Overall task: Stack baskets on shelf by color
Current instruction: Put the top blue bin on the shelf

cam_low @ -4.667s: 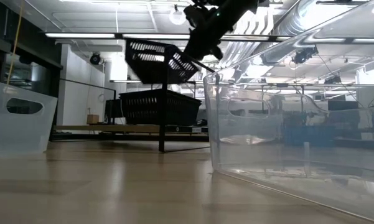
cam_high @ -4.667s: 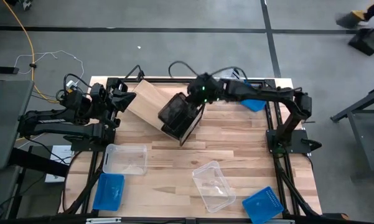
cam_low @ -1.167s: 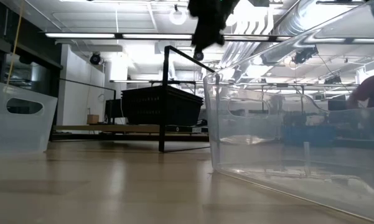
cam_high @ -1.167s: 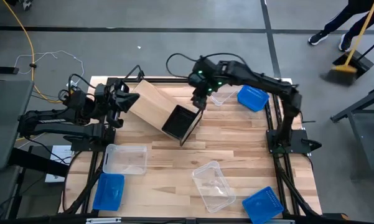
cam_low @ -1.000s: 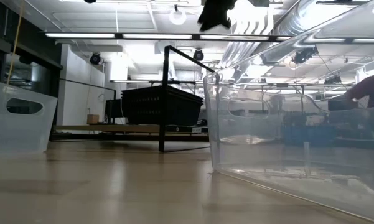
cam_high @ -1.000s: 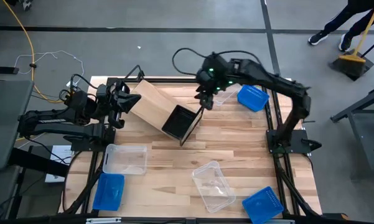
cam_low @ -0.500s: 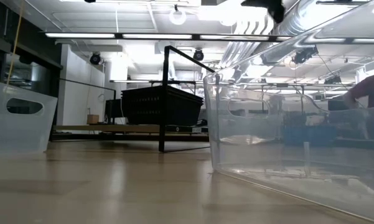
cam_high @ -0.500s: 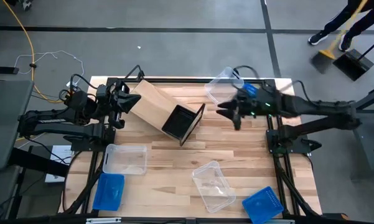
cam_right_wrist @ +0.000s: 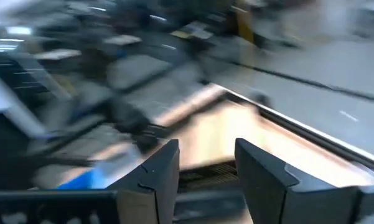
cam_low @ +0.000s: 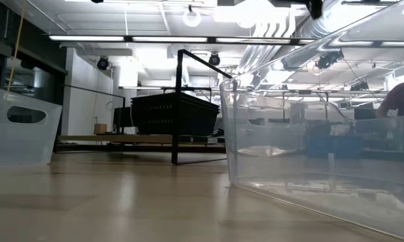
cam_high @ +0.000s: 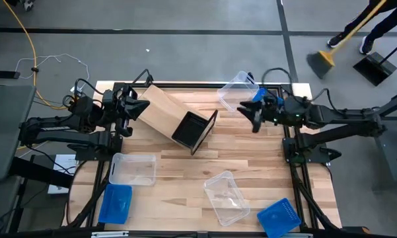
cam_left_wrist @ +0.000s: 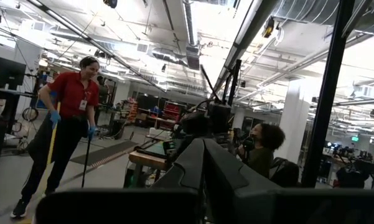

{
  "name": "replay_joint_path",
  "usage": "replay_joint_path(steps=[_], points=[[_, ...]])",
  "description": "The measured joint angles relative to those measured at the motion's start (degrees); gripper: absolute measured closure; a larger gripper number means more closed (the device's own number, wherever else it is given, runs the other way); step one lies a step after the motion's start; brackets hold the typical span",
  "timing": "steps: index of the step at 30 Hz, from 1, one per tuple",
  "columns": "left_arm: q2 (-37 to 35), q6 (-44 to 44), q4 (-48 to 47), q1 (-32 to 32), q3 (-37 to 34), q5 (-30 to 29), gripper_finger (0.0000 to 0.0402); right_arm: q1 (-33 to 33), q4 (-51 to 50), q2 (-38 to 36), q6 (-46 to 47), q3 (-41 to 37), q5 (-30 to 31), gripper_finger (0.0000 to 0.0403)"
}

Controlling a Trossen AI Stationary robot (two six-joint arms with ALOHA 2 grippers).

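The shelf [cam_high: 164, 110], light wood with a thin black frame, lies askew at the table's far middle, its opening [cam_high: 193, 129] facing near-right. Black baskets [cam_low: 175, 114] are stacked inside it. A clear basket [cam_high: 234, 94] sits tilted at the far edge, with a blue basket [cam_high: 256, 96] behind my right arm. My right gripper [cam_high: 254, 121] hangs open and empty right of the shelf, high up [cam_low: 316, 8]; its wrist view shows the gap [cam_right_wrist: 205, 149]. My left gripper [cam_high: 137, 106] is shut [cam_left_wrist: 203, 144] at the shelf's left end. My left gripper stands level at the shelf's left end [cam_high: 145, 104], fingers shut and pointing toward the table's right. I cannot tell whether they touch the shelf; a black frame post [cam_left_wrist: 327, 93] rises beside them.
Nearer the front lie a clear basket [cam_high: 132, 168], a blue one [cam_high: 115, 201], another clear one [cam_high: 226, 197] and another blue one [cam_high: 279, 217]. In the room beyond, a person with a broom [cam_left_wrist: 68, 124] stands past the far side, and another sits [cam_high: 357, 26].
My right gripper has swung from over the shelf's far right corner toward the table's right edge, rising and opening. The arm now stretches out high over the far right corner. The shelf has stayed put, and the upper black basket has been set down inside it.
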Motion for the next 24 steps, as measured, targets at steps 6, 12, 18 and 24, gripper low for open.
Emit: replay_joint_path(steps=[6, 12, 18, 24], points=[[0.0, 0.02, 0.0, 0.0, 0.0, -0.02, 0.0402, -6.57, -39.66, 6.41, 22.65, 11.28, 14.34, 0.0261], [0.0, 0.04, 0.0, -0.02, 0.0, -0.02, 0.0401, -13.43, -60.18, 11.56, 48.6, 10.6, 14.81, 0.0261], [0.0, 0.04, 0.0, -0.01, 0.0, -0.03, 0.0401, -19.88, -57.71, 13.38, 56.6, 1.27, 12.83, 0.0261], [0.0, 0.04, 0.0, 0.0, 0.0, -0.09, 0.0401, -26.6, -54.41, 13.19, 61.26, -8.39, 9.05, 0.0261]])
